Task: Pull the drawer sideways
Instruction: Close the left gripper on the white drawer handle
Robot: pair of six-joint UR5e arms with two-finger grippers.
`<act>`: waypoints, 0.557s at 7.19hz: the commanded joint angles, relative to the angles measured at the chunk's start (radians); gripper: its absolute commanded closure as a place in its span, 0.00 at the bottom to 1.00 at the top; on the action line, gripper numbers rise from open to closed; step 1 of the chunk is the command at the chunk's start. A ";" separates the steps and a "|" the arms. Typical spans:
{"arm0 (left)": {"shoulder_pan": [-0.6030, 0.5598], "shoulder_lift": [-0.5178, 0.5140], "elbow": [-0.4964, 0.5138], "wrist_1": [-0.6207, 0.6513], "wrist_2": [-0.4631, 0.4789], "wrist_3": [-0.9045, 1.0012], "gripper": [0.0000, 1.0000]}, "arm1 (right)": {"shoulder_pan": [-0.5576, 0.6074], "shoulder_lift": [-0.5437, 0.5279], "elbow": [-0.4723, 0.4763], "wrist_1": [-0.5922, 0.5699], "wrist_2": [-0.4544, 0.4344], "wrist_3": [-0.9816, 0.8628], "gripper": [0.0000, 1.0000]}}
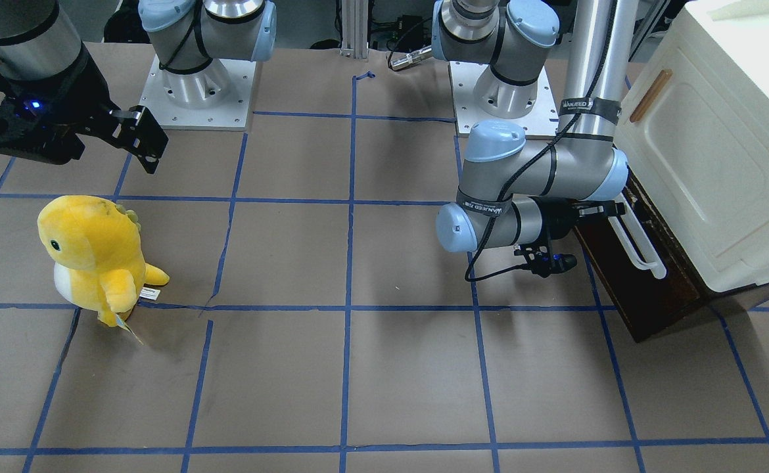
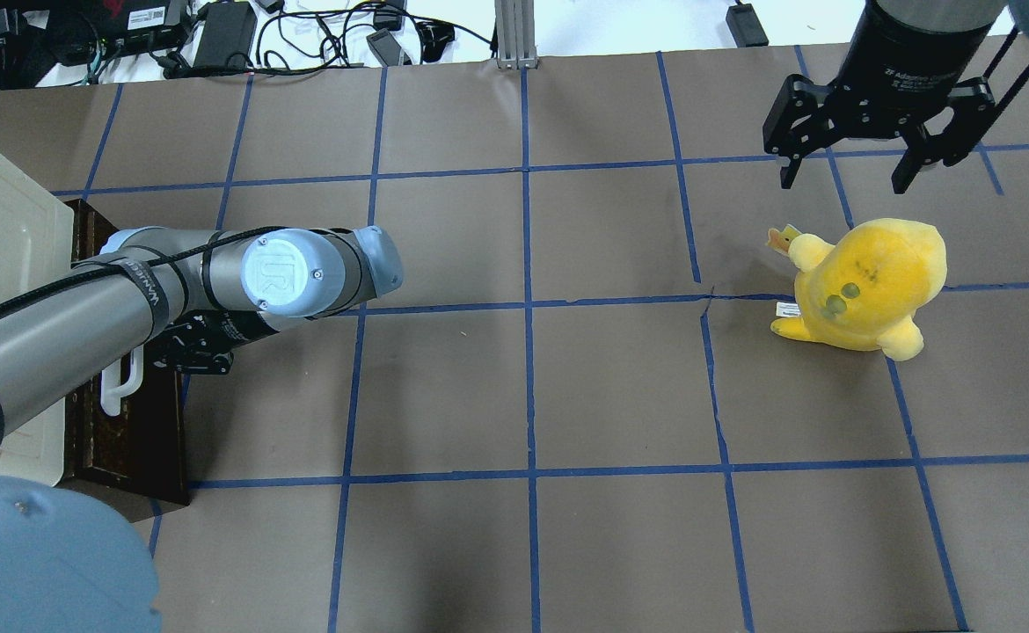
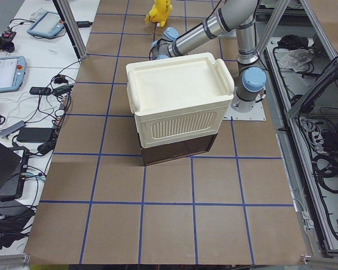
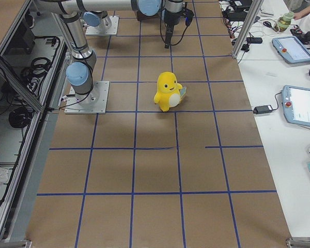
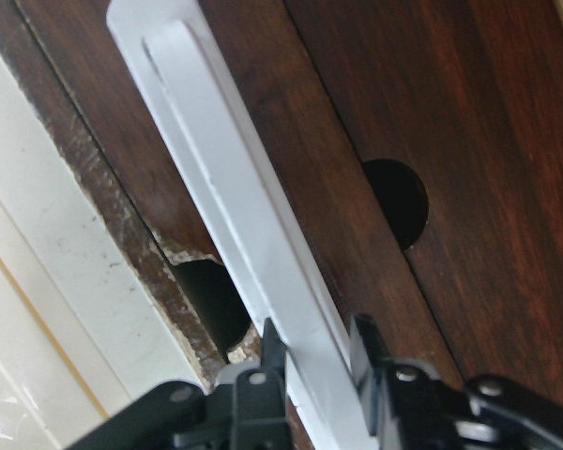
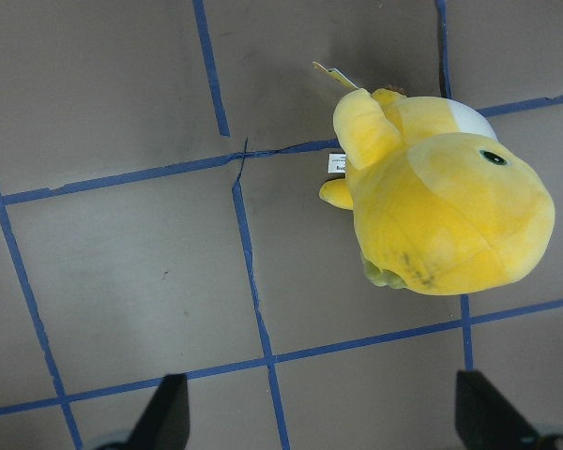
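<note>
The dark brown drawer (image 1: 647, 289) sits at the foot of a cream-white cabinet (image 1: 720, 164), with its long white bar handle (image 1: 637, 243) facing the table. No pale interior shows. My left gripper (image 1: 614, 211) is at the handle's robot-side end. In the left wrist view the gripper (image 5: 314, 352) has a black finger on each side of the white bar (image 5: 235, 197) and is shut on it, against the drawer front (image 5: 432, 112). My right gripper (image 2: 857, 167) hangs open and empty above the table, far from the drawer.
A yellow plush toy (image 2: 866, 281) stands on the brown paper table below the right gripper and also shows in the right wrist view (image 6: 441, 216). The cabinet door has a small tan handle (image 1: 651, 95). Blue tape lines grid the table.
</note>
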 commanded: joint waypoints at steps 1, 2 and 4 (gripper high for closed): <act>-0.034 0.001 0.000 0.000 0.003 0.000 0.68 | 0.000 0.000 0.000 -0.001 0.000 0.000 0.00; -0.040 0.001 0.000 0.000 0.003 0.002 0.68 | 0.000 0.000 0.000 -0.001 0.000 0.000 0.00; -0.051 0.002 0.000 -0.002 0.005 0.003 0.68 | 0.000 0.000 0.000 -0.001 0.000 0.000 0.00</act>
